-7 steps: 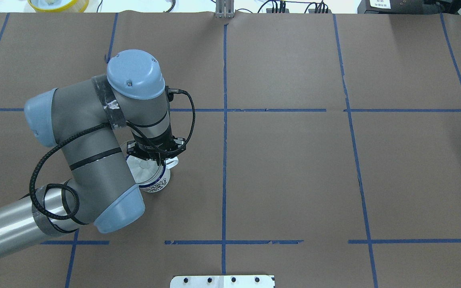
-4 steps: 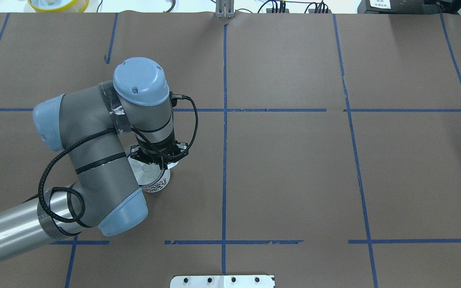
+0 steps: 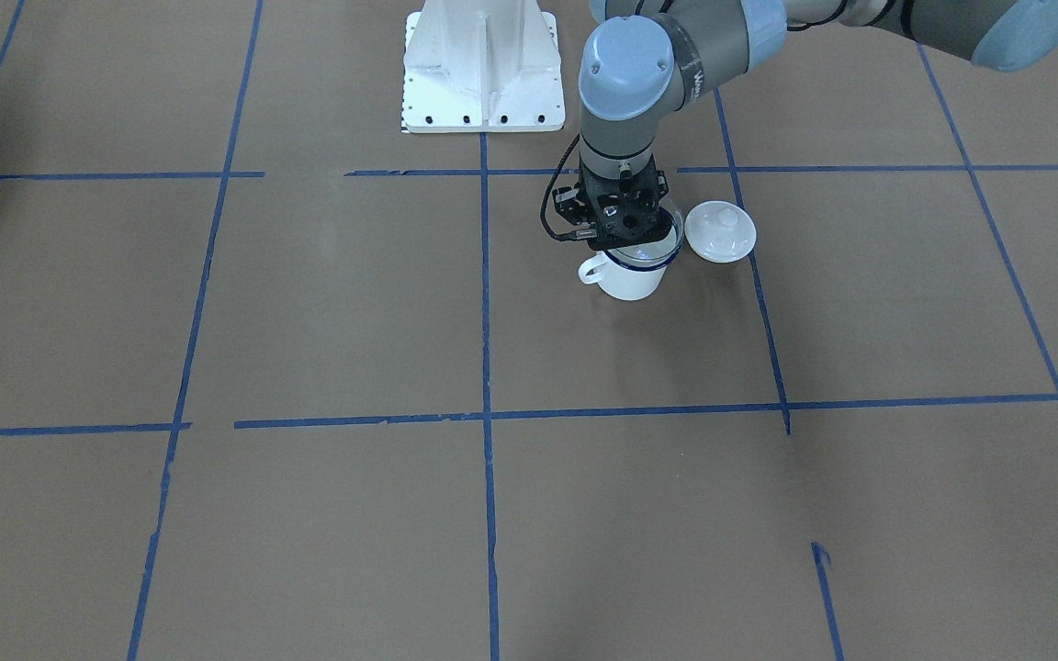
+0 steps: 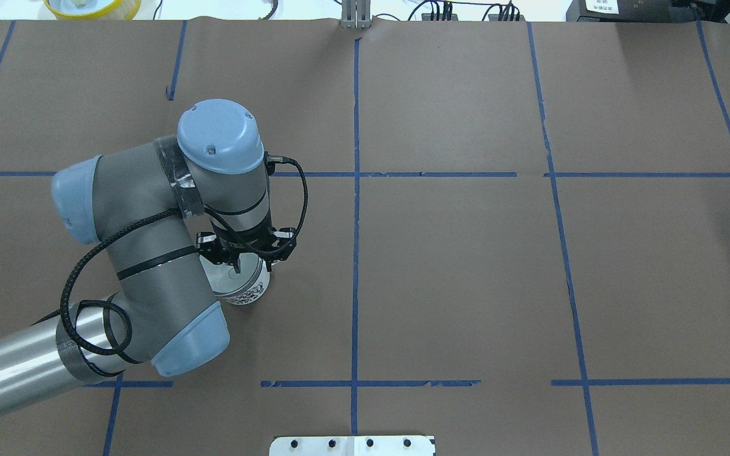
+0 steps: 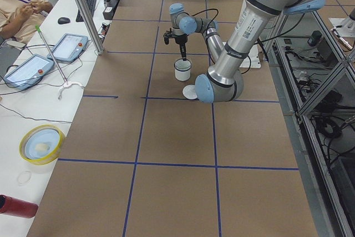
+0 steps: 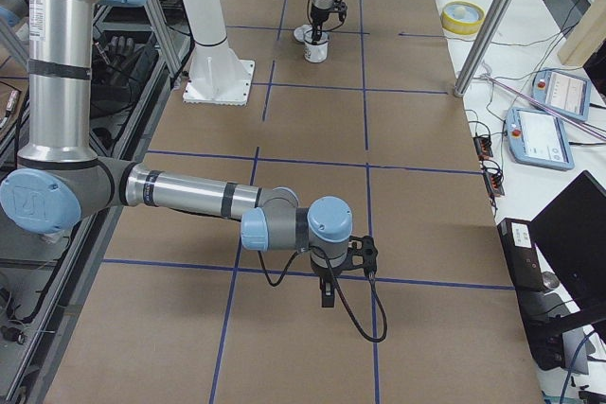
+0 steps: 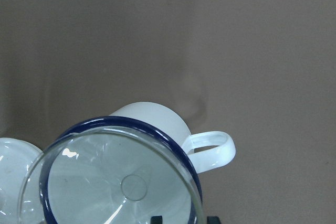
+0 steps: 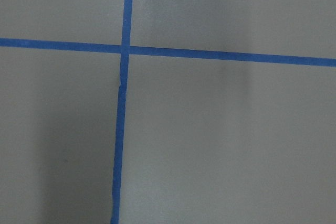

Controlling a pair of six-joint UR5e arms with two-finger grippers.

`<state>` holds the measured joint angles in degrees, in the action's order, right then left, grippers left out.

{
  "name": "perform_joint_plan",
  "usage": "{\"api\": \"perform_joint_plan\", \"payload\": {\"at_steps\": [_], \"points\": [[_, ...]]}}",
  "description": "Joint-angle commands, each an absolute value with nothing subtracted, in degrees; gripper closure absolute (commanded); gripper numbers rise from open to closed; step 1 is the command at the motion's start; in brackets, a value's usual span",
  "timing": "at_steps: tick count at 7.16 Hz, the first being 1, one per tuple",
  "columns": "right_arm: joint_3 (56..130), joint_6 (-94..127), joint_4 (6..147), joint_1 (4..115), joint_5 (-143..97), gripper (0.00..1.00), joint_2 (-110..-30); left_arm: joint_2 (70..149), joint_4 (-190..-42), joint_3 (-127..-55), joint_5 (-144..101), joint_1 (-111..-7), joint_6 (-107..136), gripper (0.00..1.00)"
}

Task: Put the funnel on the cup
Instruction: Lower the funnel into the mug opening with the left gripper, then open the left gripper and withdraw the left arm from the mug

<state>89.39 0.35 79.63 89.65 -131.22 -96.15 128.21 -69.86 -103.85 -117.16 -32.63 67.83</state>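
Observation:
The cup (image 3: 630, 280) is a white mug with a dark blue rim, its loop handle toward the table's middle. It also shows in the overhead view (image 4: 252, 292) and the left wrist view (image 7: 152, 114). The clear funnel (image 7: 105, 182) sits in the cup's mouth, its bowl level with the blue rim. My left gripper (image 3: 626, 244) points straight down over the cup, its narrow fingers opening at the funnel's rim on the handle side (image 4: 236, 268). My right gripper (image 6: 327, 295) hangs over bare table far away; I cannot tell its state.
The round white knobbed lid (image 3: 720, 231) lies on the table right beside the cup. The robot's white base plate (image 3: 483, 64) stands behind it. A yellow bowl (image 5: 40, 144) and tablets lie on the side bench, where an operator (image 5: 19, 4) sits.
My left arm lowered slightly with the funnel, and its gripper began to open. The funnel, tilted and higher before, now sits level in the cup's mouth.

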Motion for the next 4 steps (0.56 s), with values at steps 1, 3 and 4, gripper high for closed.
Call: {"api": "perform_joint_plan", "payload": {"at_steps": [1, 3, 4], "points": [[89.38, 0.35, 79.63, 89.65, -131.22, 0.0, -96.15, 127.54, -69.87, -108.6, -117.16, -34.78, 67.15, 0.0], [89.38, 0.35, 79.63, 89.65, -131.22, 0.0, -96.15, 119.42, -76.85, -117.21, -117.68, -43.89, 54.57, 0.0], [89.38, 0.35, 79.63, 89.65, -131.22, 0.0, -96.15, 112.57, -84.73, -118.03, -119.16, -49.08, 48.4, 0.0]]}}
